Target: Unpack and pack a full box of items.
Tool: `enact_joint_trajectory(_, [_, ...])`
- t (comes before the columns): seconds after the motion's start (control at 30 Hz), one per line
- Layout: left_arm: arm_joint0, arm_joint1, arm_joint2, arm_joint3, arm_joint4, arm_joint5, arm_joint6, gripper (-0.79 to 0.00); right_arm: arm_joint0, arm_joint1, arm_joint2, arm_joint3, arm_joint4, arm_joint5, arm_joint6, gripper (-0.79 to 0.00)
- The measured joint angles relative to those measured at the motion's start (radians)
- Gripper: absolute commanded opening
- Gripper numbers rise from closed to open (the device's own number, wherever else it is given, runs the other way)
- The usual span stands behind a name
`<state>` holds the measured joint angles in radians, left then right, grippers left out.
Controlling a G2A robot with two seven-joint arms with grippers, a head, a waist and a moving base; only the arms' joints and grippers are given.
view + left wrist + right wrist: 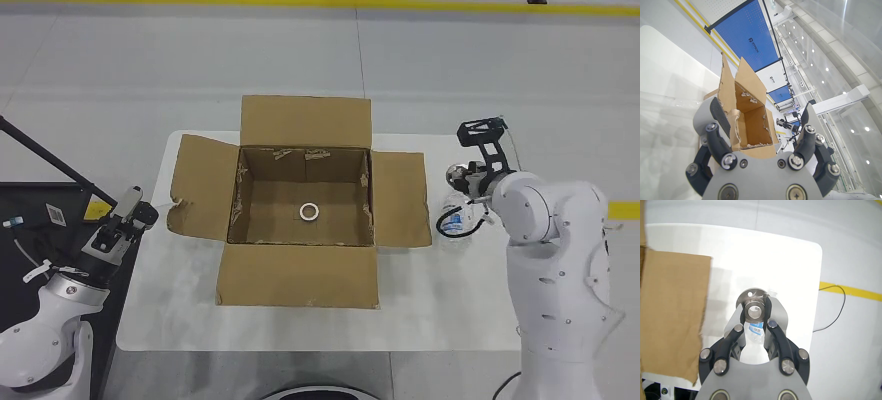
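Beside the torn cardboard box, right pincer tight around flanged steel sleeve, left pincer agape.

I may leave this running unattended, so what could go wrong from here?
1. The right gripper pinches the silver flanged metal bushing by its smooth round neck; it could slip and fall near the clear plastic bottle on the table.
2. The open left gripper sits right at the torn side flap of the brown cardboard box; moving might snag it and shift the box.
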<state>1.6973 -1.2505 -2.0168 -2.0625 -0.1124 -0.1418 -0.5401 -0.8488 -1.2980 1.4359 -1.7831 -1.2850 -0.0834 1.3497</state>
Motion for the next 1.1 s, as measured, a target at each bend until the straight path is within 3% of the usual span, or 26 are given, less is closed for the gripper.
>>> enact_joint_trajectory(0.17, [0.0, 0.0, 0.0, 0.0, 0.0, 0.0, 0.0, 0.0, 0.027, -0.011, -0.131, -0.066, 0.047, -0.048, 0.011, -0.785])
enact_joint_trajectory(0.4, [0.0, 0.0, 0.0, 0.0, 0.0, 0.0, 0.0, 0.0, 0.114, -0.035, -0.324, -0.027, 0.125, -0.097, 0.017, -0.785])
enact_joint_trajectory(0.67, [0.0, 0.0, 0.0, 0.0, 0.0, 0.0, 0.0, 0.0, 0.247, -0.083, -0.526, 0.196, 0.169, -0.072, -0.014, -0.785])
enact_joint_trajectory(1.1, [0.0, 0.0, 0.0, 0.0, 0.0, 0.0, 0.0, 0.0, 0.378, -0.159, -0.709, 0.503, 0.24, -0.051, -0.097, -0.785])
